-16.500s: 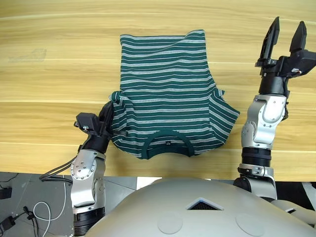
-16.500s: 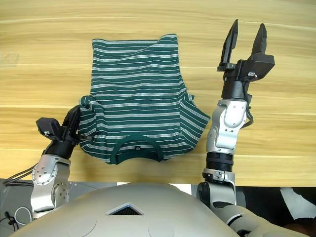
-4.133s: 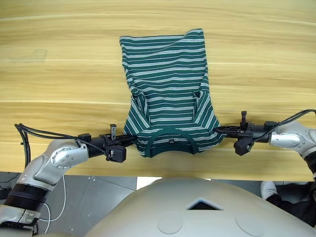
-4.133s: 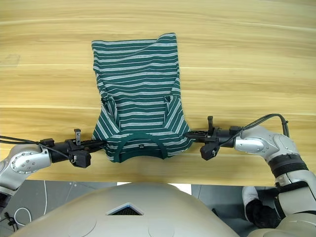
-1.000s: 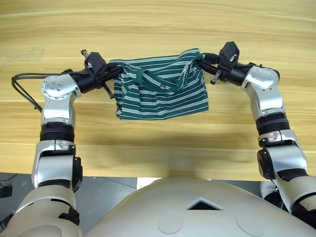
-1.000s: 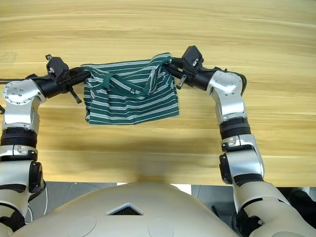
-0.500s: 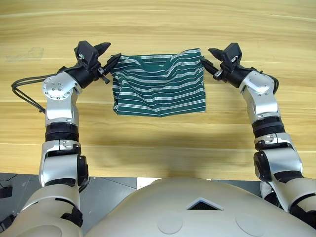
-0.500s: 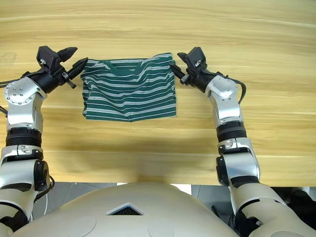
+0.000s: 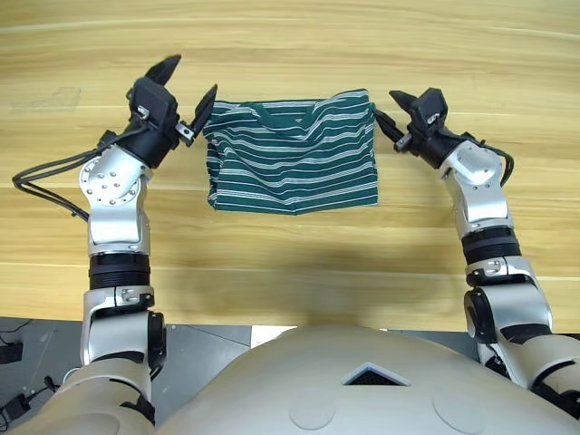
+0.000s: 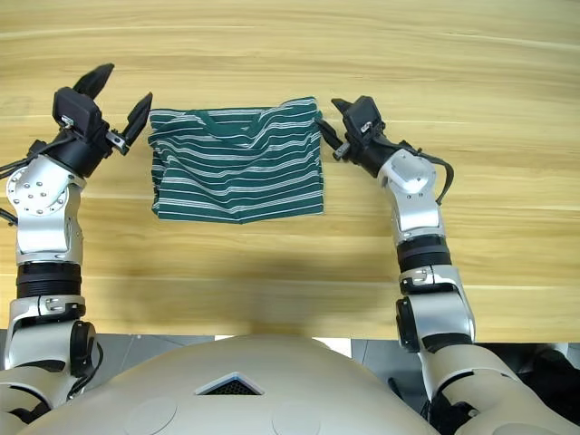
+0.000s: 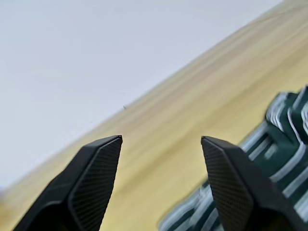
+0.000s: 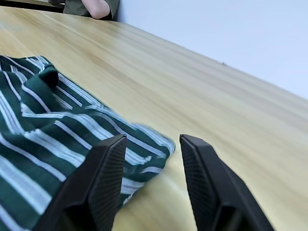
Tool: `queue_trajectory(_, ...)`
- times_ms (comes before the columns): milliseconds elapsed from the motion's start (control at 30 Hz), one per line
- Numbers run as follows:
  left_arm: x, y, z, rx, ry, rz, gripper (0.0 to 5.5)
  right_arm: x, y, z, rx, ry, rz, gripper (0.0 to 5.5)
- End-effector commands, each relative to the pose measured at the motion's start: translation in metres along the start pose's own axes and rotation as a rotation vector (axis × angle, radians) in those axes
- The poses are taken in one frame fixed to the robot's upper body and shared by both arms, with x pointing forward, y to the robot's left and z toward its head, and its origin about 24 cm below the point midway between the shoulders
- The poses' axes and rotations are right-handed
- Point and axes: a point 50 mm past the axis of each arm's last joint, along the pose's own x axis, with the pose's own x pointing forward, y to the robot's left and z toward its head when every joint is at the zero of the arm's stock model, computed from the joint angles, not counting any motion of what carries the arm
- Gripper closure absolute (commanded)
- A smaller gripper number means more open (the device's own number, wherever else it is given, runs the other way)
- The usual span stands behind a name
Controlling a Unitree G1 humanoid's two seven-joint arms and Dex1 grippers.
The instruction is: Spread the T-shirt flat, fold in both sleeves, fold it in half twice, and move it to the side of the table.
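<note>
Folded striped T-shirt (image 9: 290,156) flat on wooden table (image 9: 290,245), left gripper (image 9: 192,75) just beside its far-left corner, right gripper (image 9: 383,103) beside the far-right — both with fingers spread apart.

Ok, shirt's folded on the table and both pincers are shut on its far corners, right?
No. The T-shirt lies folded on the table, but the left pincer and right pincer are open beside its far corners, not shut on them. The left eye view shows it.
</note>
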Motion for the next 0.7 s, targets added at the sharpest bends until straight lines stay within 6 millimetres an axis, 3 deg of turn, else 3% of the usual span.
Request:
queue_trajectory(33,0.011,0.009,0.02,0.065,-0.049,0.119,2.47,0.023,-0.016,0.02,-0.086,0.0,0.008,3.46)
queue_trajectory(200,0.023,0.009,0.033,0.041,-0.084,0.222,2.47,0.051,-0.012,0.014,-0.19,0.192,0.124,3.46)
queue_trajectory(333,0.033,-0.005,0.054,0.03,-0.152,0.192,2.47,0.05,0.001,-0.015,-0.298,0.462,0.266,3.46)
queue_trajectory(467,0.034,-0.018,0.069,0.022,-0.196,0.163,2.47,0.038,0.002,-0.037,-0.335,0.587,0.298,3.46)
queue_trajectory(700,0.031,-0.031,0.065,-0.004,-0.165,0.14,2.47,-0.014,-0.014,-0.066,-0.257,0.571,0.29,3.46)
